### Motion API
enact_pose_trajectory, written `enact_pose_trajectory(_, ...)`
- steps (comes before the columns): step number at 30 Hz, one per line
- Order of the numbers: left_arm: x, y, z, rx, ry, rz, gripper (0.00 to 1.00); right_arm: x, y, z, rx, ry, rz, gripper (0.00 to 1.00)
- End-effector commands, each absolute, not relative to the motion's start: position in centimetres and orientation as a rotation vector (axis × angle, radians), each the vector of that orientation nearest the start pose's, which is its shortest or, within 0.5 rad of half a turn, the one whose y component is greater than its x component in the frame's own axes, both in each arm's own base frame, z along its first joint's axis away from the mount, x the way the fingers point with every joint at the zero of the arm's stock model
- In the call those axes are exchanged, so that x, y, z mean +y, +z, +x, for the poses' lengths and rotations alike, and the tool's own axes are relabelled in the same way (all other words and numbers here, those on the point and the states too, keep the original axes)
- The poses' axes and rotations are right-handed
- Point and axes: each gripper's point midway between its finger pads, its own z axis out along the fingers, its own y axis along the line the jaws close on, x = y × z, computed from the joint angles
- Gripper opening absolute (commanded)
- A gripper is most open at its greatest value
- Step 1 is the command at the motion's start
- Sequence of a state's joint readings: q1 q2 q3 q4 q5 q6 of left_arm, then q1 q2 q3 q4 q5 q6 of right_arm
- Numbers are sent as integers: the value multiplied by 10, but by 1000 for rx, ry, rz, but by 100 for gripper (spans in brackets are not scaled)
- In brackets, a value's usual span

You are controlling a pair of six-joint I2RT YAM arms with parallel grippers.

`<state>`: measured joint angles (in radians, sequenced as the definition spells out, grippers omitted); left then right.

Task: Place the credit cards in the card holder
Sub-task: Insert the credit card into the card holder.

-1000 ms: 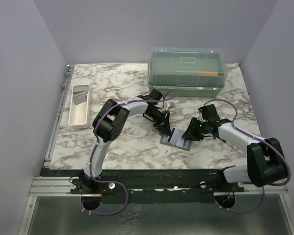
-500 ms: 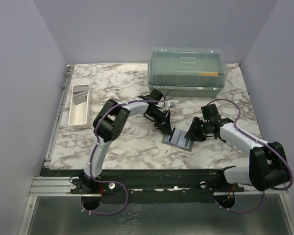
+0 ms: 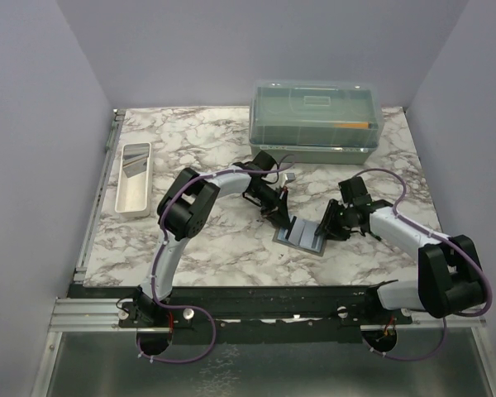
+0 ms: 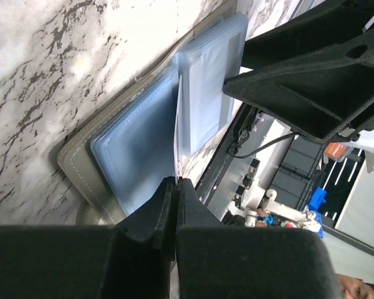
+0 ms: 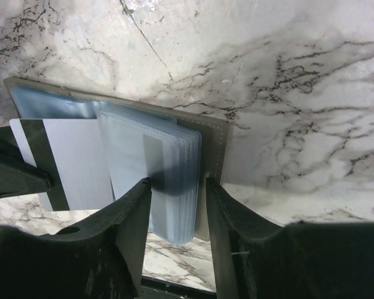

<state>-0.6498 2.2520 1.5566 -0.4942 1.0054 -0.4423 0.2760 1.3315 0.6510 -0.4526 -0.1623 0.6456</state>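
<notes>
Top view, one second on. My right hand [image 3: 321, 227] has spread its jaws wider than they stood. My left hand [image 3: 277, 217] and the card holder [image 3: 298, 237] sit much where they were.

The card holder lies open and flat on the tabletop [image 3: 198, 132], a little toward 5 o'clock from its centre. It has a grey-olive stitched cover and a smooth blue-grey lining. A fan of clear sleeves [image 5: 168, 149], glossy and round-cornered, is stacked on the flap at its 3 o'clock side.

My left hand reaches in from the holder's 10 o'clock. Its jaws are pressed fully together on one credit card [image 5: 75, 162]. The card is thin, silver-grey and matt, with a black stripe along one long edge. It stands on edge over the holder's fold.

My right hand comes in from 3 o'clock with its jaws about half apart and nothing clasped. Its black fingers [image 5: 132, 218] straddle the sleeve stack, and I cannot tell whether the tips touch it.

The tabletop is white marble-patterned with grey veining. A clear lidded box [image 3: 317, 120] stands at 1 o'clock and a long white tray [image 3: 121, 198] at 9 o'clock.
</notes>
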Motion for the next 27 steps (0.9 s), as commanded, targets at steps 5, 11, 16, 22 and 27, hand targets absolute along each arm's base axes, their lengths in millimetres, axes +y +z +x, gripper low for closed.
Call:
enact_pose_trajectory(5, -381, 83, 251, 2773, -1699, 613, 0, 127, 15, 240, 2745, 522, 406, 31)
enact_pose_trajectory(11, -382, 91, 250, 2757, -1729, 611, 0, 129, 10, 238, 2771, 529, 404, 27)
enact_pose_trajectory(16, -382, 89, 250, 2763, -1741, 606, 0, 129, 11, 238, 2770, 532, 401, 27)
enact_pose_trajectory(22, -381, 78, 250, 2788, -1736, 590, 0, 130, 10, 238, 2774, 537, 396, 27)
enact_pose_trajectory(27, -376, 68, 250, 2820, -1723, 558, 0, 130, 10, 239, 2778, 538, 392, 27)
